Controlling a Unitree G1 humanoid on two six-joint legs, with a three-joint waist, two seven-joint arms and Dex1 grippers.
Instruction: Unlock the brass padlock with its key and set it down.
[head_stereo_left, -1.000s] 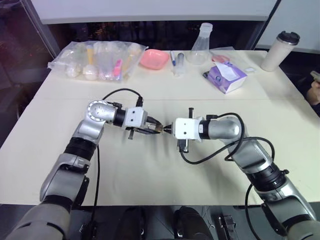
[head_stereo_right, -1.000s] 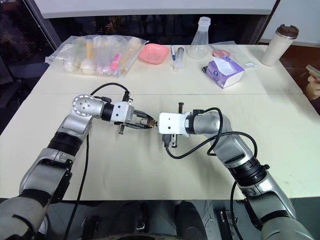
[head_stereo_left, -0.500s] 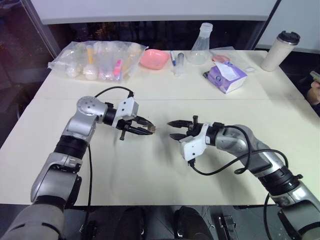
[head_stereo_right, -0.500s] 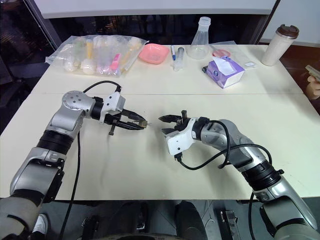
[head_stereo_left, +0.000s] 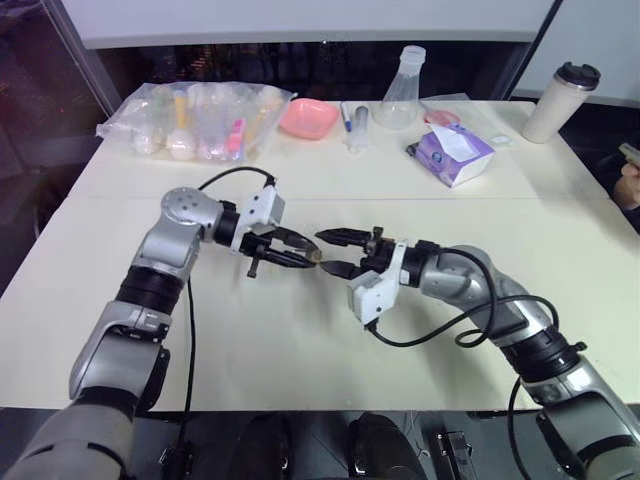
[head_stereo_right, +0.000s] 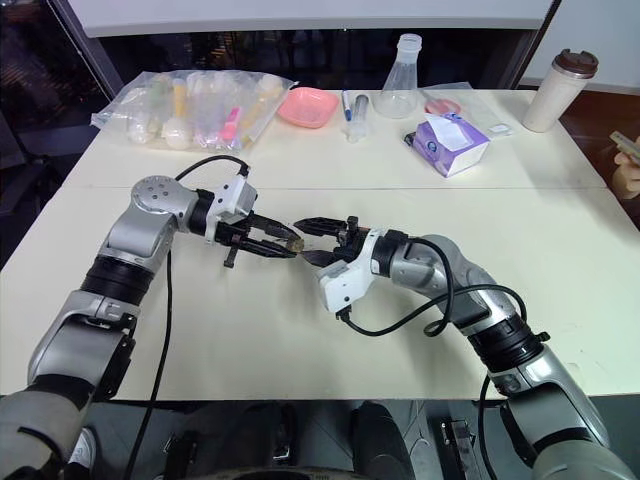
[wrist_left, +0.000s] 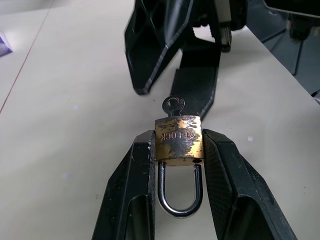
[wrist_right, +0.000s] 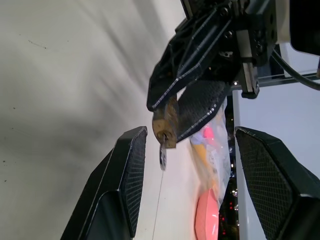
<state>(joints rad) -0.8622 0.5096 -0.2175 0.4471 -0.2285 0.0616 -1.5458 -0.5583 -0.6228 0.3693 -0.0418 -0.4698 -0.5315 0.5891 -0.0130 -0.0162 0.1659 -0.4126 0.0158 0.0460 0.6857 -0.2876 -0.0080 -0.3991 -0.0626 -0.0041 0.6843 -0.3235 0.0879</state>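
Brass padlock (wrist_left: 178, 139) sits clamped by its two flat sides in the left pincer (head_stereo_left: 296, 252), held up off the table (head_stereo_left: 300, 340) near the middle, w/ the key (wrist_left: 173, 105) already seated in the keyway & its round bow sticking out toward the right arm. Right pincer (head_stereo_left: 334, 252) stands apart, fingers spread either side of that bow but not on it, as far as I can tell. Step in hand looks like the right taking the padlock over from the left: I'd line the right fingers (wrist_right: 125, 175) square on the flat bow, close gently w/o pushing sideways, since the key is thin & could slip or lever the lock out of the left grip. Left should hold firm till the right has closed, then let go. Lock itself: tiny, gold-coloured body, scuffed & worn w/ dark patches, stamped lettering on the face, thin silvery shackle (wrist_left: 178, 195) looped back between the left fingers, looks popped open now.
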